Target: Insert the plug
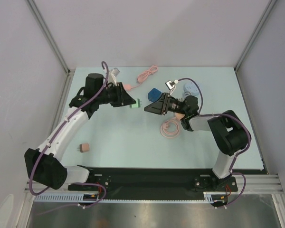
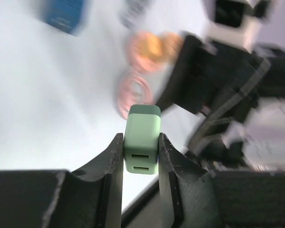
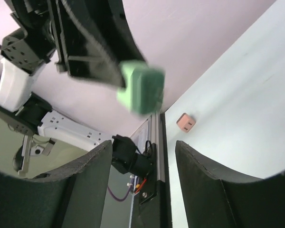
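A: Two arms are seen over the bench [image 1: 118, 137]. Status of the jaws?
B: Left jaws are pinched on the green adapter [image 2: 142, 128]. It is held off the bench, with two ports turned to the wrist camera. Right jaws are spread, nothing is held, and they are pointed at the adapter from close by.
A: Cable?
B: Pink cable coil [image 1: 171, 128] is laid on the bench beside the right arm.
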You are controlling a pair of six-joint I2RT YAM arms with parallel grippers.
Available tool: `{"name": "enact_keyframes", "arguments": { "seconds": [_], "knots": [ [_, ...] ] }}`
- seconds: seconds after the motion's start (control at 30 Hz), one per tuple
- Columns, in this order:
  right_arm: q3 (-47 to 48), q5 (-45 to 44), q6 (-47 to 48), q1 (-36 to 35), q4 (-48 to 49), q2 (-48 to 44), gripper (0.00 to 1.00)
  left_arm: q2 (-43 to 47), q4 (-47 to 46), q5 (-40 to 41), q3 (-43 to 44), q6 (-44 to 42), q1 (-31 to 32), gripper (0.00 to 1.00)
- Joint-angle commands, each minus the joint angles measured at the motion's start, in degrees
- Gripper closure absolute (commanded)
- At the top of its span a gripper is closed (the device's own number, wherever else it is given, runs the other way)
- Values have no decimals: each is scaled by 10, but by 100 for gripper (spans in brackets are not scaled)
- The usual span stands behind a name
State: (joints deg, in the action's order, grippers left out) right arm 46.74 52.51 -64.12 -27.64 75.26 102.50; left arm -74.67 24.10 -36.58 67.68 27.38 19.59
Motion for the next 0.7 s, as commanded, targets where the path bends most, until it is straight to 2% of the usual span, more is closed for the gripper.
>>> {"name": "enact_keyframes", "arguments": {
  "seconds": [0.0, 0.07, 0.1, 0.2, 0.27, 0.3, 0.33, 0.37, 0.43, 0.47, 0.6, 0.67],
  "knots": [
    [15, -22, 19, 14, 4, -4, 39, -3, 77, 218, 75, 13, -26, 100],
    [9, -25, 36, 18, -20, -16, 40, -19, 79, 318, 111, -13, -27, 100],
    [5, -28, 46, 21, -29, -22, 40, -28, 80, 340, 127, -39, -27, 100],
    [-9, -36, 102, 22, -91, -60, 41, -78, 80, 365, 188, -253, -29, 100],
    [-11, -42, 168, 22, -174, -83, 41, -115, 83, 368, 223, -348, -29, 100],
    [-10, -51, 195, 22, -213, -113, 41, -128, 84, 388, 231, -435, -29, 99],
    [-6, -68, 231, 20, -318, -127, 41, -142, 88, 392, 253, -472, -36, 100],
    [7, -107, 300, 16, -373, -146, 41, -178, 101, 392, 267, -500, -45, 100],
    [20, -143, 368, 5, -501, -186, 41, -214, 118, 355, 323, -509, -87, 100],
    [26, -165, 406, 4, -527, -197, 40, -224, 120, 332, 331, -515, -99, 100],
    [21, -240, 380, 11, -577, -227, 44, -280, 76, 329, 327, -615, -118, 100],
    [22, -244, 366, 14, -578, -215, 45, -304, 59, 318, 319, -656, -123, 100]
  ]
}}
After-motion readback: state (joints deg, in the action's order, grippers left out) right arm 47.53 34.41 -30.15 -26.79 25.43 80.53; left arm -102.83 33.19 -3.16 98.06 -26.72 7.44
